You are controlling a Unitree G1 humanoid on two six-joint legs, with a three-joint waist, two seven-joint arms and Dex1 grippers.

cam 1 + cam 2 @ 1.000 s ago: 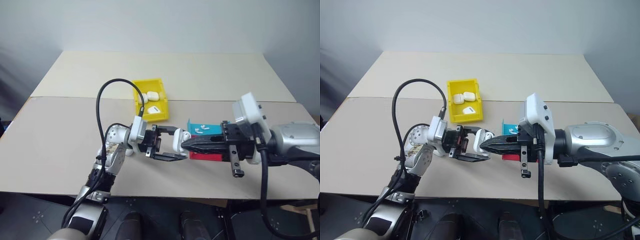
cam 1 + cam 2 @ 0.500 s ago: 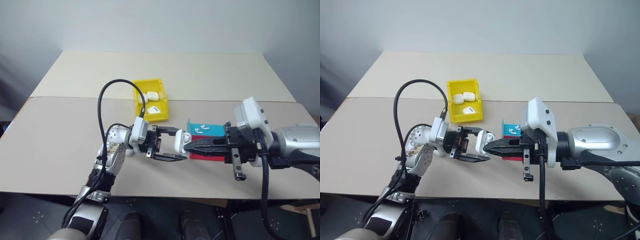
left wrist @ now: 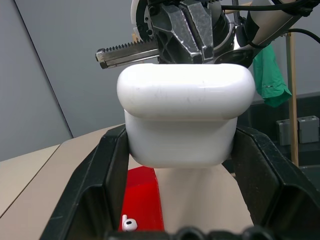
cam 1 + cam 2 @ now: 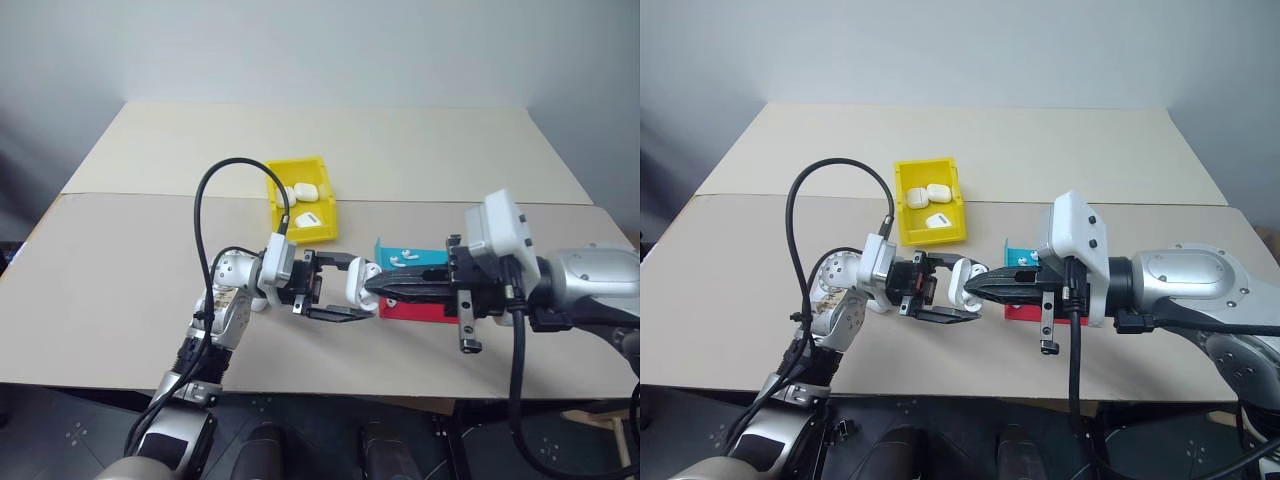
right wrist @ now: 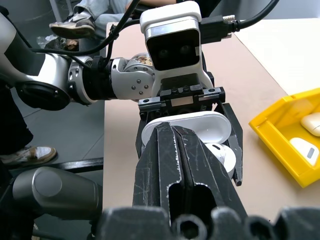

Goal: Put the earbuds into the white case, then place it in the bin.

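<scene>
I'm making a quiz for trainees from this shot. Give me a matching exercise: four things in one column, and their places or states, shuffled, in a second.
Things:
1. held case
2. bin
3. blue tray
4. right claw

Places or states:
A. holds loose earbuds
B. shut, tips at the held case
C. holds three cases
D. clamped in the left claw

Pairs: 1-D, 2-C, 3-A, 4-B

I count four cases: three in my yellow bin [image 4: 322,226] near the table's middle, one [image 4: 360,285] between my left fingers. Two earbuds [image 4: 405,254] lie on the blue tray [image 4: 432,260]. One red tray [image 4: 410,312].
</scene>
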